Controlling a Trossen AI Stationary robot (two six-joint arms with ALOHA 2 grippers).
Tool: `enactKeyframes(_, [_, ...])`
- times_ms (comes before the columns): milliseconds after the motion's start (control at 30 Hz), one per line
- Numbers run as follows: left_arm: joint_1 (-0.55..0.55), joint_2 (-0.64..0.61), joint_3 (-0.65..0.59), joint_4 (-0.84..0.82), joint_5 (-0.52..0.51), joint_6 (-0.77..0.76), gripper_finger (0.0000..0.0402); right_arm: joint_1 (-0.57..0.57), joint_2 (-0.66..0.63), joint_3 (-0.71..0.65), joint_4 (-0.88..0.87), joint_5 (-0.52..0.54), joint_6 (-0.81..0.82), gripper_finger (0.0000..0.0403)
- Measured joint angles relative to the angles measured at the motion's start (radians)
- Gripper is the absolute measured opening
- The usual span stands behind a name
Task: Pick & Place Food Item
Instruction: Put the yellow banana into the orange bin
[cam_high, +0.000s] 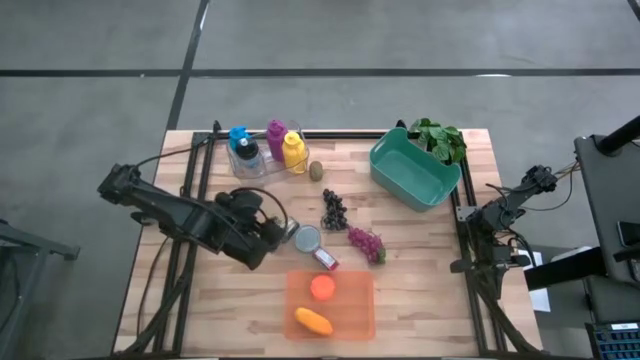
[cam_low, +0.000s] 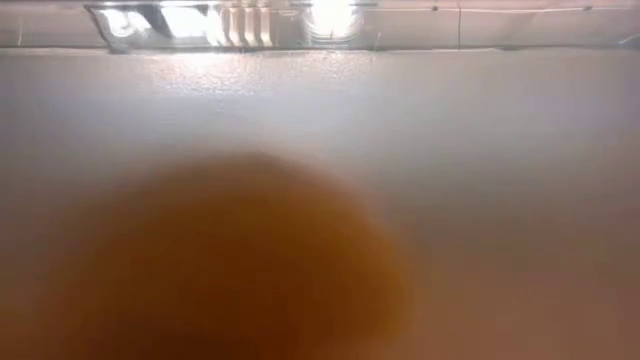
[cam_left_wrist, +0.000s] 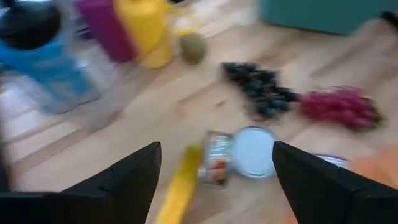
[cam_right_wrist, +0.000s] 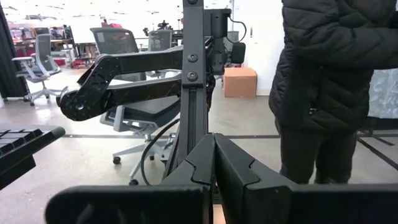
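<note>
Left fingers (cam_left_wrist: 214, 180): spread wide, holding nothing, angled down toward a small tin can (cam_left_wrist: 217, 165) lying on its side; a yellow item, too blurred to name, lies just beside the can.
Left gripper position (cam_high: 268, 232): over the left part of the wooden worktop (cam_high: 420, 290), just beside the can (cam_high: 307, 238).
Likely aim: the wide spread suits closing round the yellow item (a judgement; no contact shows).
Nearby food: dark grapes (cam_high: 333, 209) and red grapes (cam_high: 366, 243) lie past the can; a kiwi (cam_high: 316, 170) sits near the bottles (cam_high: 268, 147).
Orange tray (cam_high: 352, 318): near the worktop's front edge, holding a carrot (cam_high: 313, 321) and a round orange item (cam_high: 322, 287), probably the drop-off place.
Teal bin (cam_high: 414, 170): far corner, with leafy greens (cam_high: 440, 139) behind it.
Right fingers (cam_right_wrist: 214, 162): pressed together, empty.
Right arm (cam_high: 505, 205): parked off the worktop's right edge, waiting; a person in a dark jacket (cam_right_wrist: 336, 74) stands beyond.
</note>
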Motion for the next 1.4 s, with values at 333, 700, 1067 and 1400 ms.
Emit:
enactKeyframes(333, [0.014,-0.116,-0.128,-0.144,0.044,-0.001,0.0309,0.000,0.000,0.000,0.000,0.000,0.000,0.0008])
enactKeyframes(700, [0.019,-0.578,-0.458,-0.027,0.147,0.027,0.0309,0.000,0.000,0.000,0.000,0.000,0.000,0.0008])
enactKeyframes(1067, [0.021,-0.556,-0.634,0.200,0.223,0.195,0.0308,0.000,0.000,0.000,0.000,0.000,0.000,0.0008])
enactKeyframes(1400, [0.021,-0.479,-0.767,0.452,0.433,0.267,0.0308,0.000,0.000,0.000,0.000,0.000,0.000,0.0008])
